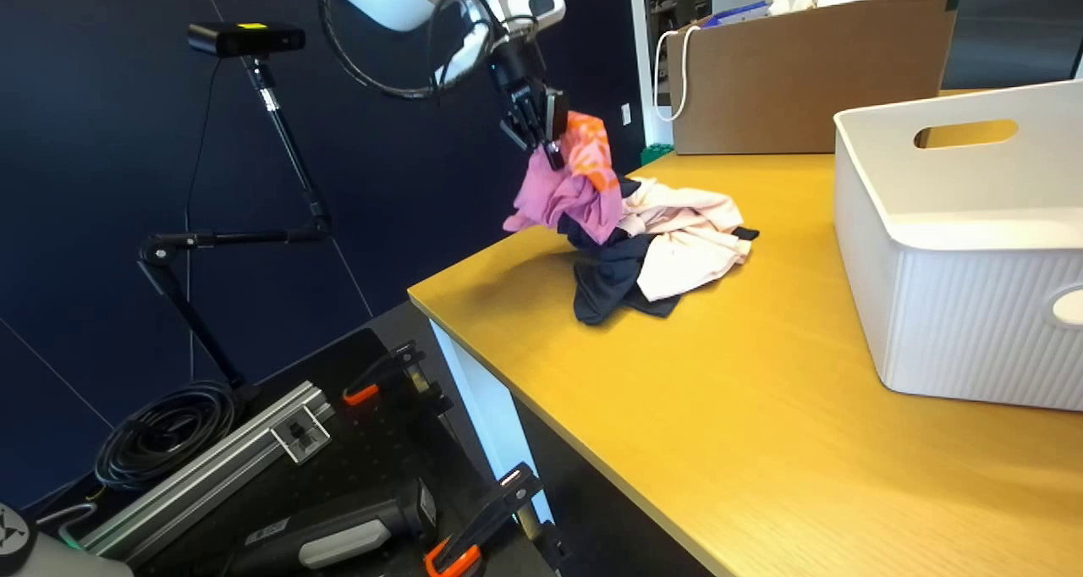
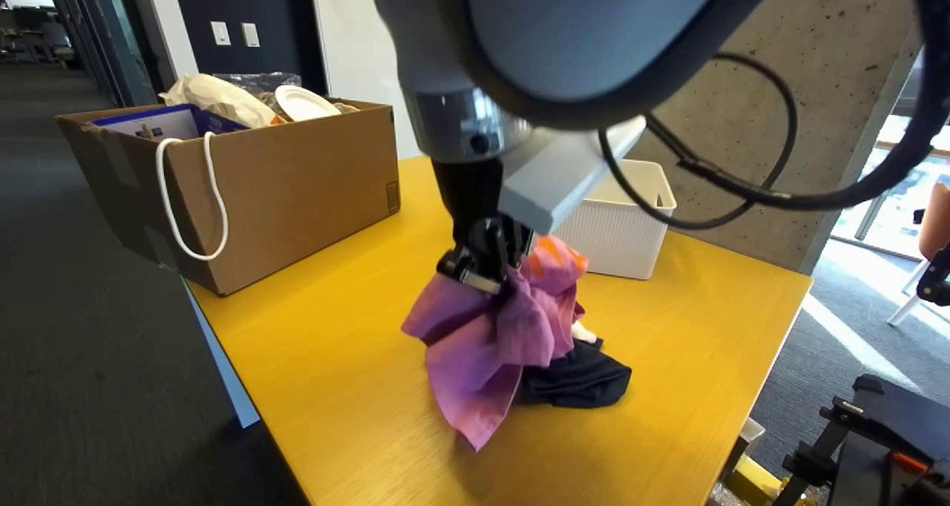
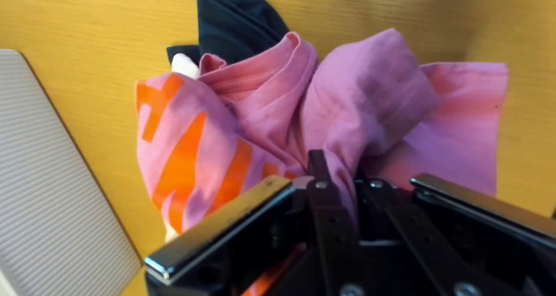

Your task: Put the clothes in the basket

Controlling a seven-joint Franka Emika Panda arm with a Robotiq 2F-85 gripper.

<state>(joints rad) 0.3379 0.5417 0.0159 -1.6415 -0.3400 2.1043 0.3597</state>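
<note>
- Pincer [image 3: 339, 170] drawn narrow on a bunched fold of the pink garment [image 3: 273, 113]; at lower centre of the wrist view the cloth runs in between its two sides.
- From that pinch the pink garment fans out above the pincer across the middle of the wrist view, orange print toward the left, a plain flap toward the right.
- In an exterior view it droops just below the pincer, upper centre of the frame, partly in front of the dark garment [image 1: 605, 281]. The pale garment [image 1: 689, 230] lies over the dark one, both heaped on the surface [image 1: 719, 408]. I cannot tell whether the lowest pink folds touch the heap.
- Basket [image 1: 1015, 323] at the right of that frame, well apart from the pink garment, not yet reached.
- Handling, as I judge it: light, soft and limp, like a thin T-shirt, nothing to break. Loose edges may trail, catch on the basket's rim or drag a neighbour along.
- A thick bunch near the middle seems a surer hold than a hem or single layer, which might slip out.
- For the dark and pale garments, a raised ridge on top would probably suit best.
</note>
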